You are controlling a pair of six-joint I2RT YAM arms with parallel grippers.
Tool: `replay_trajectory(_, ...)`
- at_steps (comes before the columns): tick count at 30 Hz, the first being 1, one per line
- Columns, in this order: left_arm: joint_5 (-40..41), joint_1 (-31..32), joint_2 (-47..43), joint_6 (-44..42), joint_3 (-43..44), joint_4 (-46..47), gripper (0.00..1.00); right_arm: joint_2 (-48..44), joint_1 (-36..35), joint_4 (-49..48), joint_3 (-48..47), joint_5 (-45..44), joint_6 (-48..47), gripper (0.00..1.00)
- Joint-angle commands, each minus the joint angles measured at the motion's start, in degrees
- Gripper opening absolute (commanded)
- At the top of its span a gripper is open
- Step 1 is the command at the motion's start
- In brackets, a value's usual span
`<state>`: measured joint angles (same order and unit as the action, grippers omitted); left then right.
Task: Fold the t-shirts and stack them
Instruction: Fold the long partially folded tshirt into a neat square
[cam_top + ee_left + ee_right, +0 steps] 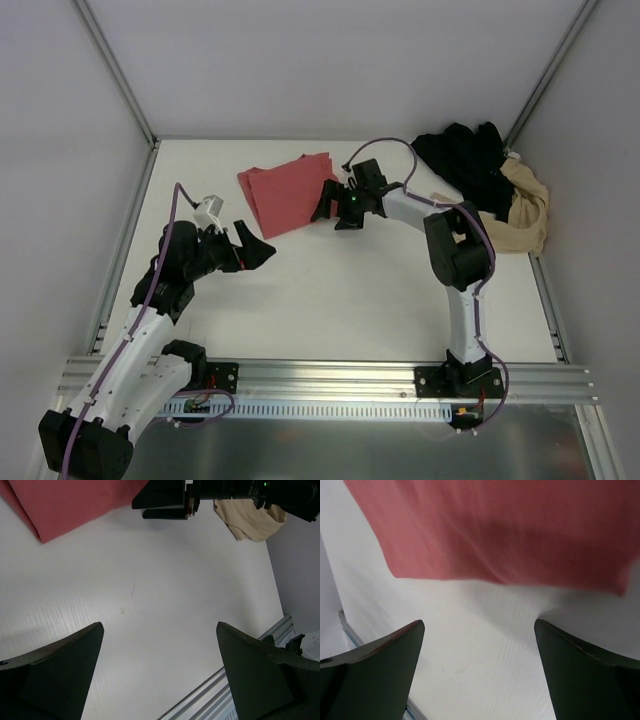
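- Currently, the coral-red t-shirt [288,193] is lying folded flat on the white table [350,300], toward the far side and left of centre.
- The right gripper [323,204] is sitting just beside the right edge of this folded shirt and pointing at it. Its jaws are standing wide apart and holding nothing; in the right wrist view, only bare table is showing between them, with the red cloth just ahead.
- The left gripper [258,246] is hanging above the table near the front edge of the folded shirt, apart from it. Its jaws are likewise gaping fully and gripping nothing.
- The black t-shirt [468,160] is lying crumpled in the far right corner of the table.
- The beige t-shirt [525,215] is lying bunched just in front of the black one, touching it, at the table's right edge.
- Both crumpled shirts are lying well apart from both grippers.
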<state>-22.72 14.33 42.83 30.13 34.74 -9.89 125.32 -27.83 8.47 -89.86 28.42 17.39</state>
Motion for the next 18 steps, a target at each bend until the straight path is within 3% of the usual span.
replay_trajectory(1, -1.54, 0.44, -1.78, -1.39, 3.14, -1.27, 0.99, -5.59, 0.33, 5.42, 9.93, -12.33, -1.66, 0.99)
replay_trajectory(7, -1.19, 0.53, -4.07, -1.74, 4.19, -4.08, 0.99, -13.07, -0.02, -1.34, 25.84, -13.05, 1.59, 1.00)
replay_trajectory(10, -1.27, 0.53, -4.95, -2.00, 4.28, -4.61, 0.99, -17.11, -0.29, -3.37, 27.90, -12.34, 1.60, 1.00)
replay_trajectory(13, -1.80, 0.44, -5.30, -2.62, 3.58, -4.00, 0.99, -19.84, -0.99, -1.18, 24.49, -10.58, -0.07, 1.00)
replay_trajectory(18, -3.73, 0.53, -6.53, -3.24, 0.16, -0.31, 0.99, -18.19, -1.52, 4.17, 9.23, -7.95, -5.68, 0.99)
